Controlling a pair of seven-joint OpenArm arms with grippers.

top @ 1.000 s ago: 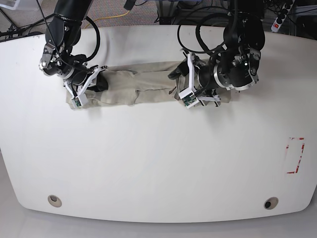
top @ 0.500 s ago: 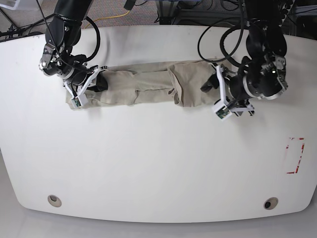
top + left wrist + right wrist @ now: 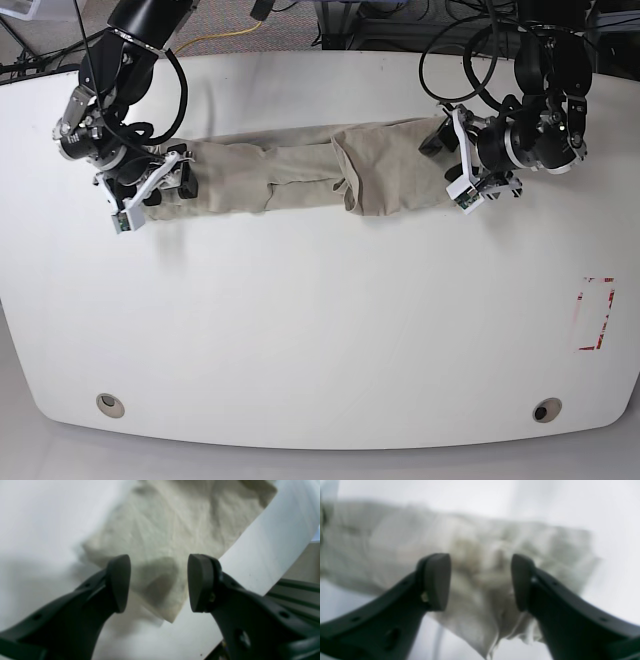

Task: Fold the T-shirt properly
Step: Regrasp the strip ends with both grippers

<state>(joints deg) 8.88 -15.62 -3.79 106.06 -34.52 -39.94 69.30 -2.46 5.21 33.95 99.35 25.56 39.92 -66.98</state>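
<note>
The T-shirt (image 3: 300,175) lies as a long, wrinkled beige strip across the far part of the white table (image 3: 320,320). My left gripper (image 3: 447,165) stands at its right end. In the left wrist view the left gripper (image 3: 158,582) is open, and a corner of the T-shirt (image 3: 175,530) lies on the table under the gap. My right gripper (image 3: 180,182) is at the strip's left end. The right wrist view is blurred; there the right gripper (image 3: 480,581) is open above the T-shirt (image 3: 480,550) and holds nothing.
A red tape rectangle (image 3: 598,313) marks the table near its right edge. Two round holes (image 3: 110,404) (image 3: 545,409) sit near the front edge. Cables and equipment crowd the floor behind the table. The table edge (image 3: 275,562) runs close to the left gripper.
My right gripper has opened, let go of the shirt's left end and drawn back to the left. The left arm has moved from the shirt's middle to its right end.
</note>
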